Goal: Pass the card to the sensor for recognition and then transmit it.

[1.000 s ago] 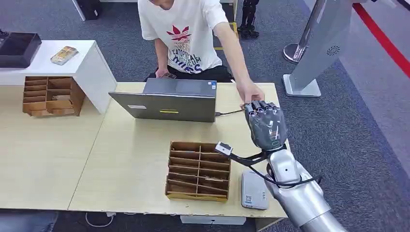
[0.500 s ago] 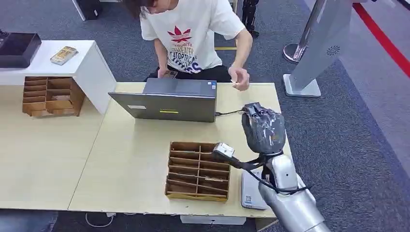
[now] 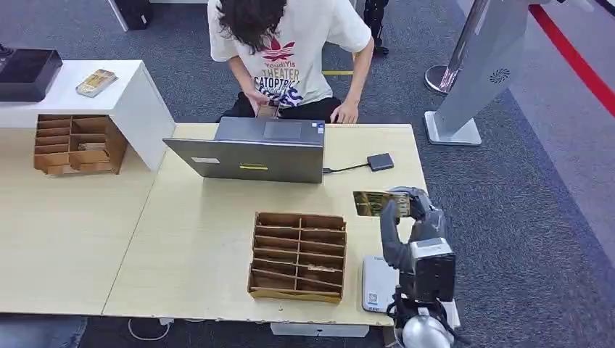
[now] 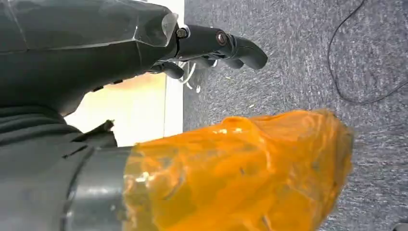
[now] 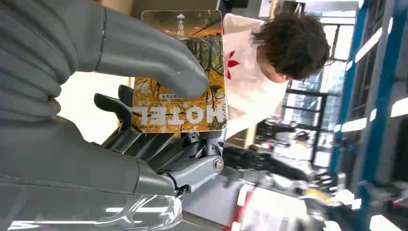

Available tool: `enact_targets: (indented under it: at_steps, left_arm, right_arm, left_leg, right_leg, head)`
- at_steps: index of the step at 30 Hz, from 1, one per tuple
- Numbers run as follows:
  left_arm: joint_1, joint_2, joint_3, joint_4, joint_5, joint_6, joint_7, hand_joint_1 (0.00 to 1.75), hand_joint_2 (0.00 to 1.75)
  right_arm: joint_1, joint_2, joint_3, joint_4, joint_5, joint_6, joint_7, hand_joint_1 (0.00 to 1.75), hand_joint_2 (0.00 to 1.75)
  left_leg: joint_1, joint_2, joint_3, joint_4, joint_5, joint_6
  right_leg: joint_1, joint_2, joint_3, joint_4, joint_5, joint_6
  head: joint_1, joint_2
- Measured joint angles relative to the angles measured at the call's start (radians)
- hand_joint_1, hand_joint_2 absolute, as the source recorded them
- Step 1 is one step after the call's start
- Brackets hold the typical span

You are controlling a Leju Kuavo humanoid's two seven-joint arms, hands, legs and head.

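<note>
My right hand (image 3: 407,221) hangs above the table's right side and pinches a yellow-brown hotel card (image 3: 371,204) that sticks out toward the left. In the right wrist view the thumb (image 5: 144,53) presses the card (image 5: 192,108) against the dark fingers, and the word HOTEL shows. A flat grey device (image 3: 378,284) with a small code label lies on the table just under the arm. A small dark box (image 3: 380,161) on a cable lies farther back. My left hand (image 4: 211,43) hangs over grey carpet with nothing in it, fingers loosely extended.
A wooden slotted tray (image 3: 297,255) stands left of my right hand, and a grey laptop (image 3: 254,148) behind it. A person (image 3: 290,51) in a white shirt bends over at the table's far edge. Another wooden tray (image 3: 76,143) and a white counter (image 3: 134,98) stand far left.
My right hand has pulled back from the person's hand at the far edge, closed and turned, and the card now shows in it. The person has withdrawn the arm and bent forward.
</note>
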Motion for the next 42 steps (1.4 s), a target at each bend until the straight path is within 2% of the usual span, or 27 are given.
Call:
enact_targets:
  at_steps: [3, 9, 12, 19, 23, 26, 37, 42]
  left_arm:
    - [0.005, -0.005, 0.000, 0.004, 0.020, 0.000, -0.003, 0.00, 0.00]
    - [0.008, -0.012, 0.000, 0.008, 0.058, 0.000, -0.015, 0.00, 0.00]
    - [0.009, -0.014, 0.001, 0.008, 0.075, 0.000, -0.021, 0.00, 0.00]
    - [0.013, -0.016, 0.004, 0.010, 0.102, 0.000, -0.025, 0.00, 0.00]
    - [0.013, -0.016, 0.004, 0.014, 0.108, 0.000, -0.025, 0.00, 0.00]
    - [0.013, -0.016, 0.004, 0.014, 0.107, 0.000, -0.025, 0.00, 0.00]
    - [0.012, -0.013, 0.004, 0.014, 0.092, 0.000, -0.027, 0.00, 0.00]
    - [0.009, -0.007, 0.003, 0.014, 0.071, 0.000, -0.020, 0.00, 0.00]
  right_arm:
    - [0.076, -0.006, -0.028, -0.044, -0.081, 0.020, -0.009, 1.75, 1.75]
    - [0.203, -0.034, -0.054, -0.086, -0.146, 0.024, -0.007, 1.75, 1.75]
    - [0.253, -0.046, -0.056, -0.088, -0.160, 0.009, 0.005, 1.75, 1.75]
    - [0.344, -0.095, -0.053, -0.069, -0.171, -0.092, 0.080, 1.75, 1.75]
    - [0.348, -0.116, -0.031, -0.031, -0.107, -0.148, 0.143, 1.75, 1.75]
    - [0.335, -0.121, -0.013, 0.013, -0.087, -0.156, 0.172, 1.75, 1.75]
    - [0.270, -0.121, 0.004, 0.130, -0.088, -0.152, 0.195, 1.75, 1.75]
    - [0.219, -0.116, 0.004, 0.196, -0.089, -0.110, 0.216, 1.75, 1.75]
  left_leg:
    - [0.000, 0.000, 0.000, 0.000, 0.000, 0.000]
    - [0.000, 0.000, 0.000, 0.000, 0.000, 0.000]
    - [0.000, 0.000, 0.000, 0.000, 0.000, 0.000]
    - [0.000, 0.000, -0.001, 0.000, 0.000, 0.000]
    - [0.000, 0.001, -0.001, -0.001, 0.000, 0.000]
    - [0.000, 0.001, -0.001, -0.001, 0.000, 0.000]
    - [0.000, 0.001, 0.000, -0.001, 0.000, 0.000]
    - [0.000, 0.001, 0.000, -0.001, 0.000, 0.000]
  right_leg:
    - [0.000, 0.000, 0.000, 0.000, 0.000, 0.000]
    - [0.000, 0.000, 0.000, 0.000, 0.000, 0.000]
    - [0.000, 0.000, 0.000, 0.000, 0.000, 0.000]
    - [0.000, 0.000, 0.000, 0.000, 0.000, 0.000]
    - [0.000, 0.000, 0.000, 0.000, 0.000, 0.000]
    - [0.000, 0.000, 0.000, 0.000, 0.000, 0.000]
    - [0.000, 0.000, 0.000, 0.000, 0.000, -0.001]
    - [0.000, 0.000, 0.000, 0.000, 0.001, -0.001]
  head:
    - [0.000, 0.000]
    - [0.000, 0.000]
    - [0.000, 0.000]
    - [0.000, 0.000]
    - [0.000, 0.000]
    - [0.000, 0.000]
    - [0.000, 0.000]
    - [0.000, 0.000]
